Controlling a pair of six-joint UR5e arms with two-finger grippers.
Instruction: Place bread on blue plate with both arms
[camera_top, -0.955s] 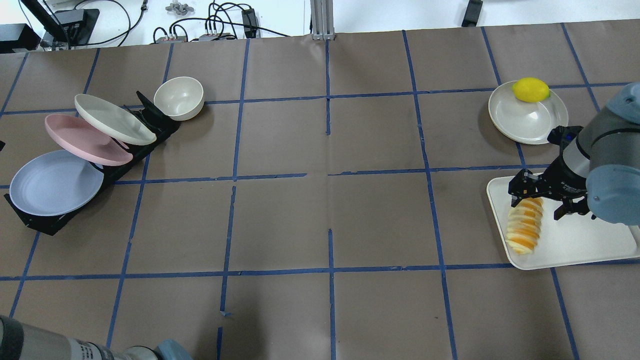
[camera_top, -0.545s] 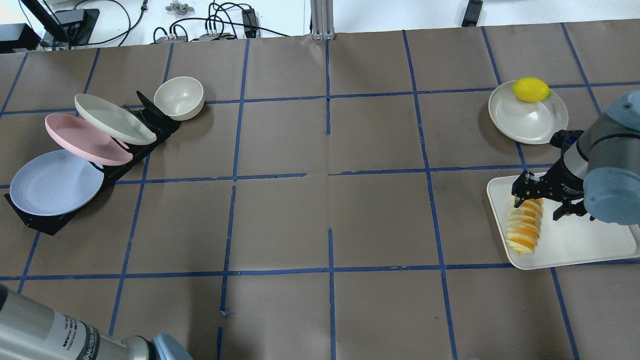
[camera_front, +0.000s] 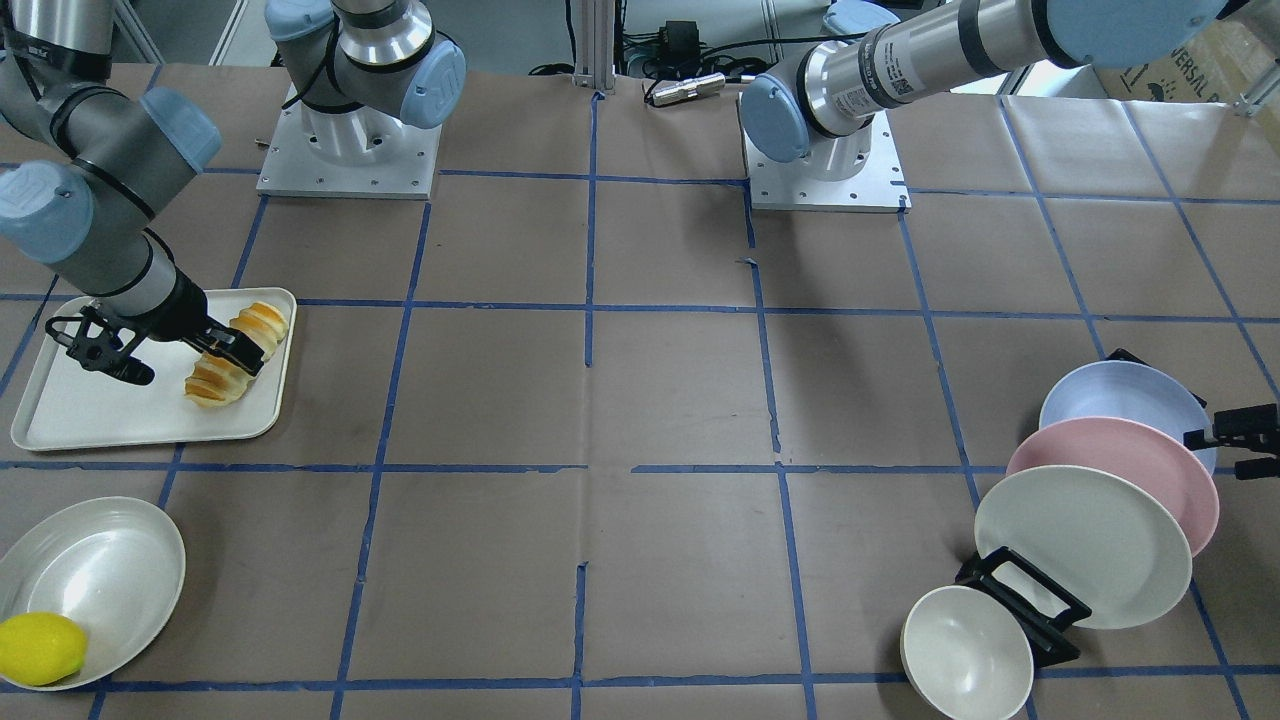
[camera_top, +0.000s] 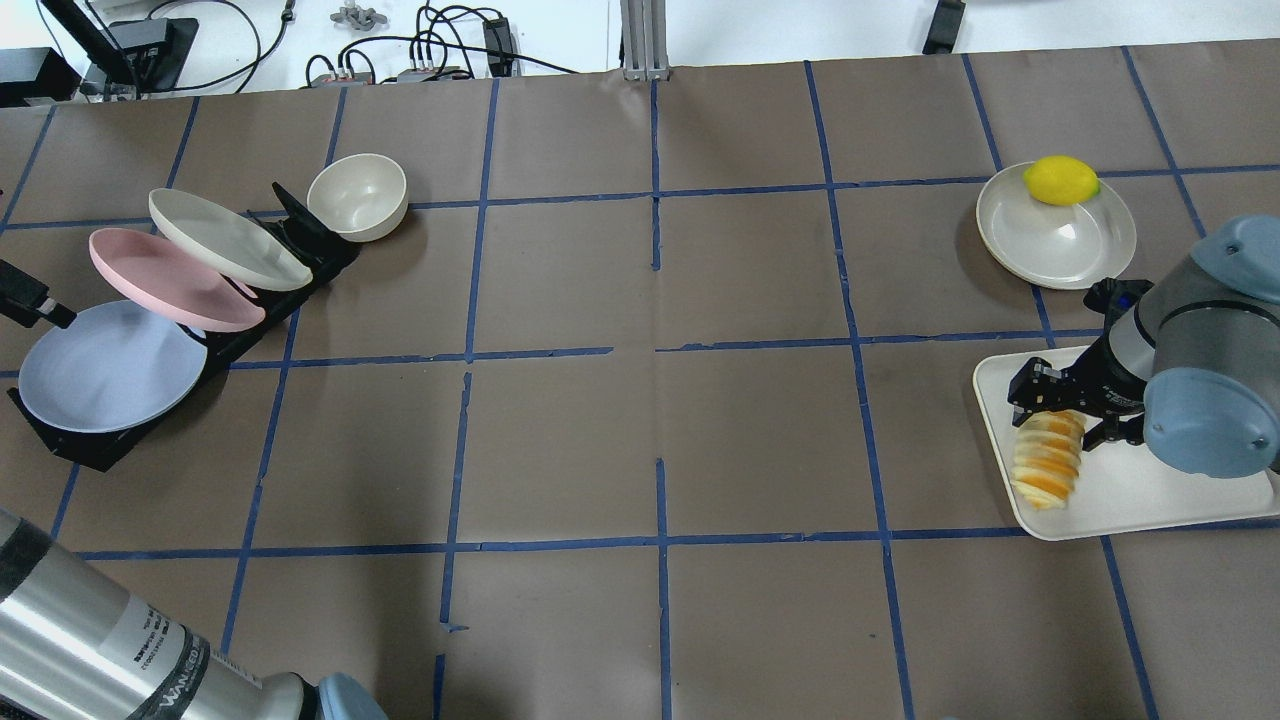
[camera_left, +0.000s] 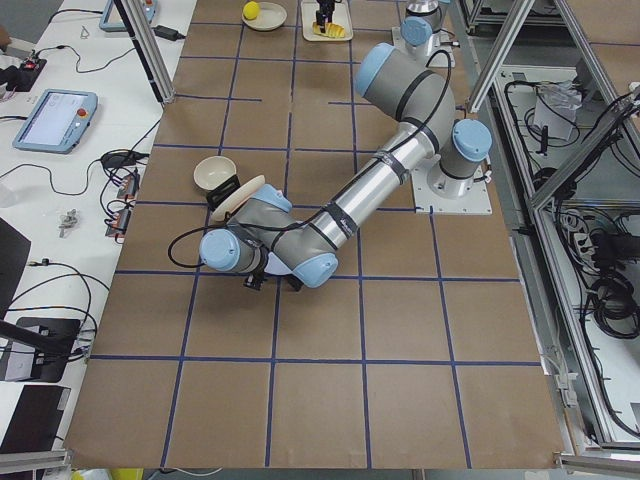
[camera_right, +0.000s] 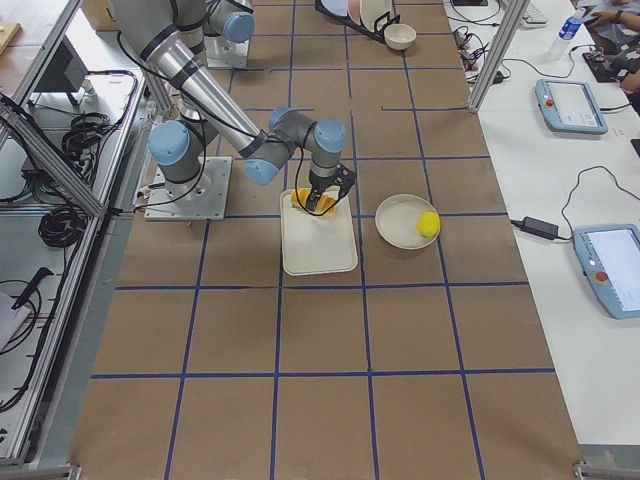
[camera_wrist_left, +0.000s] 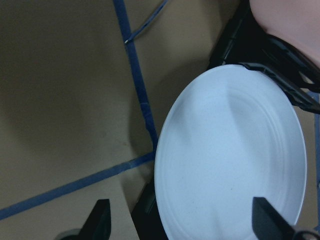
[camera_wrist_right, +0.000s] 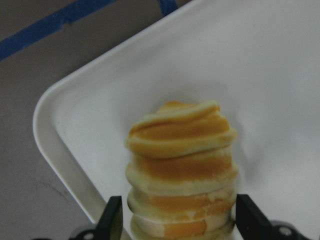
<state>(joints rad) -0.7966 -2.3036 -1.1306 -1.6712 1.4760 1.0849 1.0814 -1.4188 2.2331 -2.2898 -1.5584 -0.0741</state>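
Two grippers in view, both with jaws apart. Overhead view, left to right:

- Left gripper (camera_top: 28, 298) comes in at the table's (camera_top: 660, 420) far left edge, just beside the far rim of the blue plate (camera_top: 105, 365). In the wrist view its fingertips (camera_wrist_left: 100, 222) are spread wide, with the plate's face below and between them. Whether they touch the plate can't be told.
- Blue plate sits tilted at the near end of the black rack (camera_top: 255, 325). The pink plate (camera_top: 165, 280) is next along and overlaps its far rim. Then comes the cream plate (camera_top: 225, 238), which overlaps the pink one.
- Cream bowl (camera_top: 357, 195) stands on the table just past the rack's far end.
- Bread (camera_top: 1047, 460) lies on the white tray (camera_top: 1180, 495), along its left edge, with its long axis running near to far. It is at the opposite end of the table from the blue plate, well apart.
- Right gripper (camera_top: 1062, 415) is over the bread's far end. In the wrist view one fingertip (camera_wrist_right: 114, 217) sits on each side of the loaf, spread to about its width. The fingers straddle the bread, but contact with the crust can't be told.
- Lemon (camera_top: 1060, 180) rests on the far rim of a white plate (camera_top: 1060, 250), just beyond the tray.
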